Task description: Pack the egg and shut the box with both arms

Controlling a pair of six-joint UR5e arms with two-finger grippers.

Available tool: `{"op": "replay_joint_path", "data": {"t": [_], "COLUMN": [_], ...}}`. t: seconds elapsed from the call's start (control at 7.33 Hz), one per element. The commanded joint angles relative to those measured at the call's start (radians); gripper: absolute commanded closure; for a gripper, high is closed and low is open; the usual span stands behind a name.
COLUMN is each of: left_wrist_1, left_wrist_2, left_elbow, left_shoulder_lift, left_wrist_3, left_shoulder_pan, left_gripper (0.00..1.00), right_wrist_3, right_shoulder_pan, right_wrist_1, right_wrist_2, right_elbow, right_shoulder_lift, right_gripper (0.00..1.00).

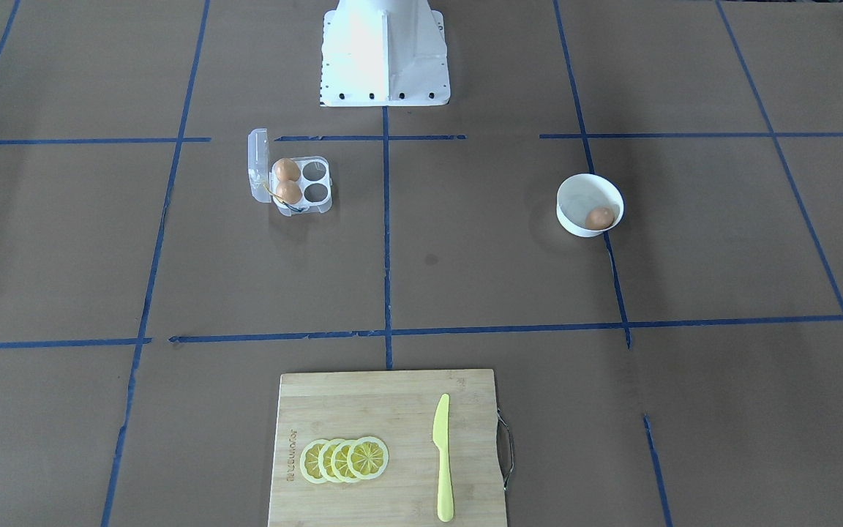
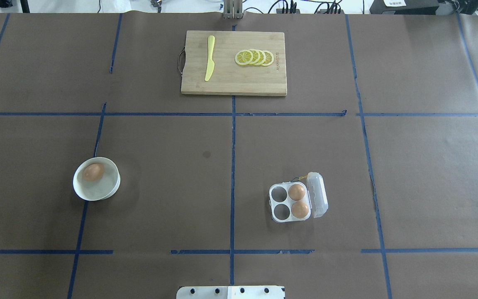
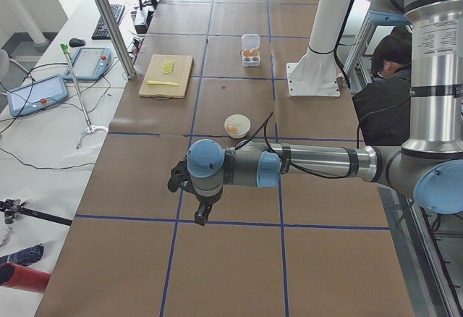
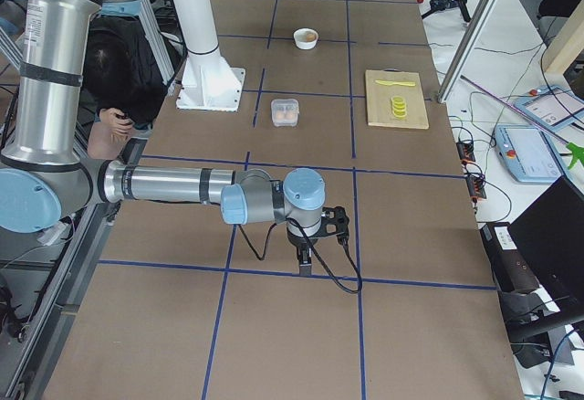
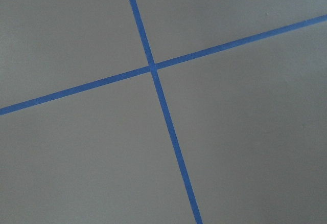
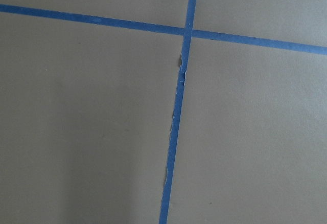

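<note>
1. The left tool (image 3: 203, 213) hangs above the bare brown counter (image 2: 160, 187), well apart from everything else. It shows only in a side view, so I cannot tell how far its fingers are parted, but it holds nothing.
2. The egg (image 2: 93, 172) lies inside a round white bowl (image 2: 103, 189) on the robot's left half of the counter.
3. At the far edge, near the middle, sits a wooden cutting board (image 2: 230, 83). It carries a yellow knife (image 2: 210, 58) and a row of overlapping lemon slices (image 2: 254, 57).
4. The box (image 2: 289, 202) stands on the robot's right half, its clear lid (image 2: 318, 195) swung open to the right. Two more eggs (image 2: 296, 192) fill the cells beside the lid, and the other two cells are empty.
5. The right tool (image 4: 305, 258) hangs over the counter's far right end. Its opening cannot be judged either.
</note>
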Motion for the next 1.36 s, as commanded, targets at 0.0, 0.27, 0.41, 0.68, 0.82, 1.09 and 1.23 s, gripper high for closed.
{"op": "replay_joint_path", "data": {"t": [0.0, 0.27, 0.41, 0.68, 0.82, 1.09, 1.23], "left_wrist_1": [-0.006, -0.188, -0.358, -0.577, -0.620, -0.718, -0.839], "left_wrist_2": [-0.011, -0.006, -0.005, -0.005, -0.014, -0.012, -0.021], "left_elbow": [-0.005, 0.020, 0.044, 0.071, 0.071, 0.061, 0.058], "left_shoulder_lift": [-0.016, -0.051, -0.056, -0.064, -0.085, -0.095, -0.087], "left_wrist_3": [-0.003, -0.003, -0.003, -0.004, -0.044, -0.195, -0.208], "left_shoulder_pan": [0.003, 0.003, 0.003, 0.003, 0.005, 0.012, 0.049], "left_gripper": [0.00, 0.00, 0.00, 0.00, 0.00, 0.00, 0.00], "right_wrist_3": [0.007, 0.012, 0.012, 0.016, 0.047, 0.065, 0.067], "right_shoulder_pan": [-0.003, -0.003, -0.003, -0.003, -0.003, -0.003, -0.003], "right_wrist_1": [-0.001, 0.001, 0.001, -0.001, -0.001, -0.002, -0.002], "right_wrist_2": [0.000, -0.003, -0.003, -0.005, -0.003, -0.003, -0.003], "right_elbow": [0.007, 0.044, 0.047, 0.046, 0.047, 0.050, 0.044], "right_shoulder_lift": [0.008, 0.022, 0.040, 0.086, 0.089, 0.112, 0.143], "right_gripper": [0.00, 0.00, 0.00, 0.00, 0.00, 0.00, 0.00]}}
